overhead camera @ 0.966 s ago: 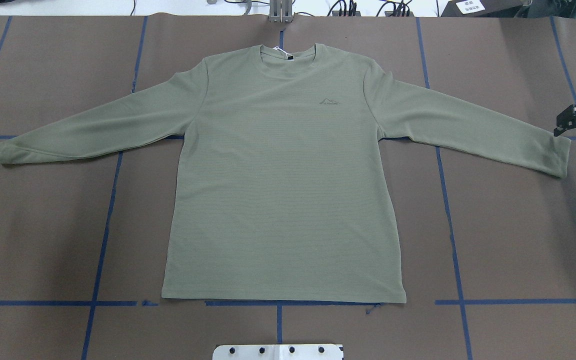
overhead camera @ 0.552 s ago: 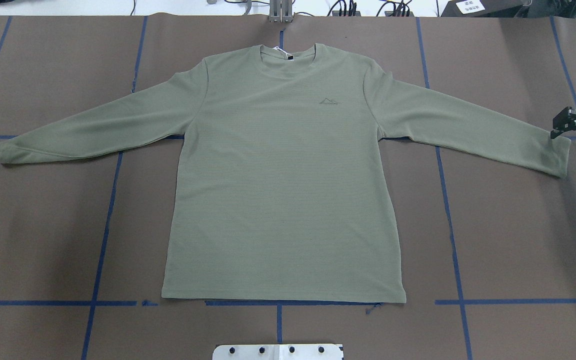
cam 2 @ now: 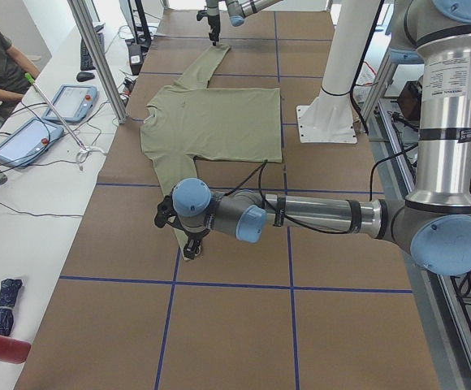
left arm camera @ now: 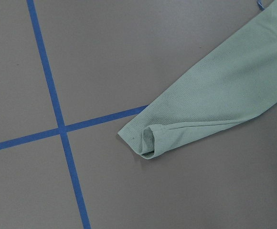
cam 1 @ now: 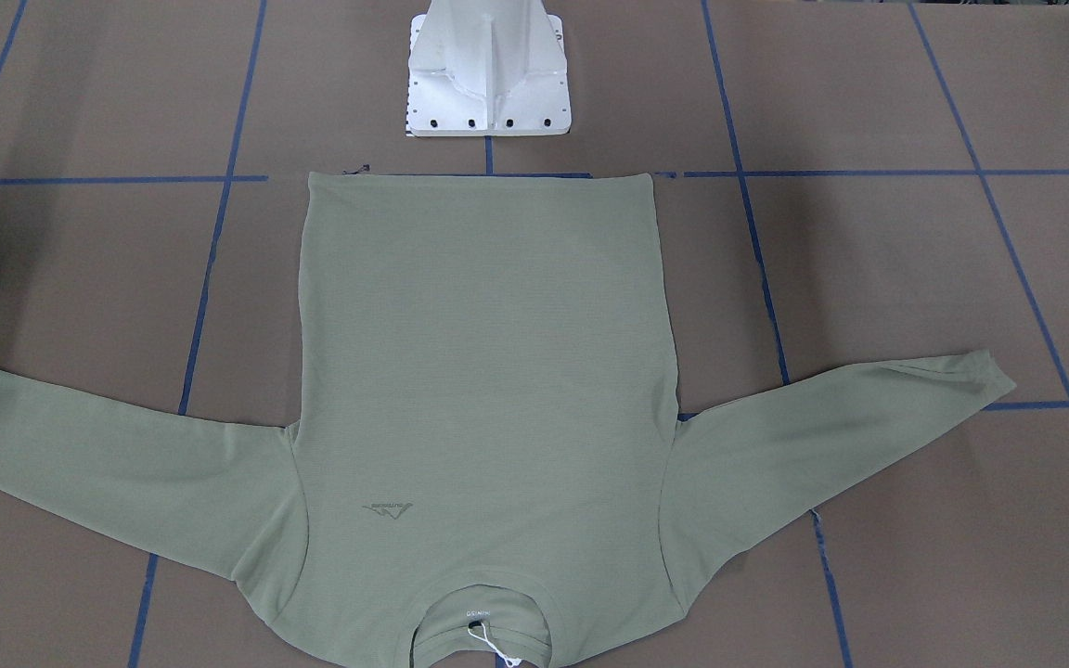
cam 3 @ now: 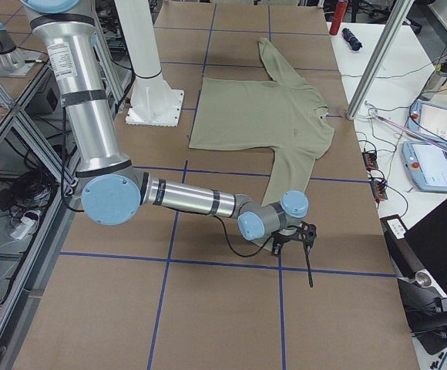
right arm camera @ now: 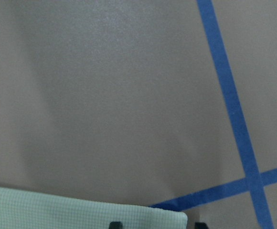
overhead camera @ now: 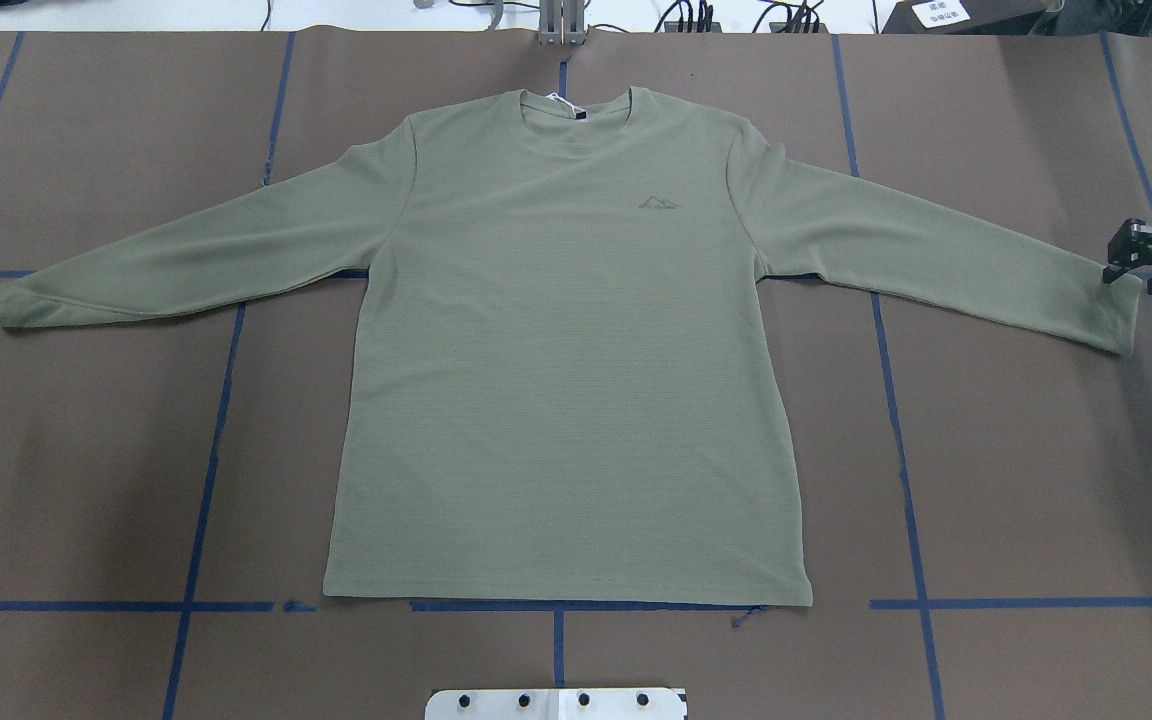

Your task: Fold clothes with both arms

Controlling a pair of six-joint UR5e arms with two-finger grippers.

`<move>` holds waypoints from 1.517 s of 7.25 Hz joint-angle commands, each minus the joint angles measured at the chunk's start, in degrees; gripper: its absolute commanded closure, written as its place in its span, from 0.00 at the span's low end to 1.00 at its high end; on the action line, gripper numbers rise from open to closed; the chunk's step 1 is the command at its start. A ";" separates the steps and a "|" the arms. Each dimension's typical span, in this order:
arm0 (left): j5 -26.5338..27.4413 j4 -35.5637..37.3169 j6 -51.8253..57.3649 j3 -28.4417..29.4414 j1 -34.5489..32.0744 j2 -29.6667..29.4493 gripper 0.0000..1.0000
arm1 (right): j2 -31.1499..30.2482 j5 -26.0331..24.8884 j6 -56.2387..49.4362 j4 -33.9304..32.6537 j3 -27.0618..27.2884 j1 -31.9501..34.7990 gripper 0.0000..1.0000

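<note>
At 3 o'clock on the brown tape-gridded table, the black two-finger right gripper, parted and empty, hovers at the cuff corner of the flat-spread sage-green long-sleeved knit shirt, where so shallow a bite would likely slip; left gripper is wide open.

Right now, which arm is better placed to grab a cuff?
Right, probably: the right gripper is open, fingertips straddling the right cuff's corner; the left wrist view shows the left cuff farther off.
</note>
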 commanded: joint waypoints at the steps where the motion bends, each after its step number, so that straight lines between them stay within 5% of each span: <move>1: 0.00 0.09 -0.03 -0.47 -0.02 0.02 0.00 | -0.01 0.00 0.02 -0.03 0.00 0.00 1.00; 4: 0.00 0.09 -0.12 -0.82 -0.02 0.10 0.00 | 0.16 0.44 1.33 -0.03 2.62 0.08 1.00; 7: -0.09 0.18 -0.12 -1.35 -0.02 0.11 0.00 | 0.07 4.64 12.79 -0.65 19.01 -1.22 1.00; 9: 0.00 0.18 -0.12 -1.62 -0.02 0.11 0.00 | 11.16 3.27 37.68 -1.34 24.08 -10.15 1.00; 11: 0.00 0.09 -0.03 -1.44 -0.02 0.11 0.00 | 29.86 -12.47 50.62 -12.27 21.46 -20.87 1.00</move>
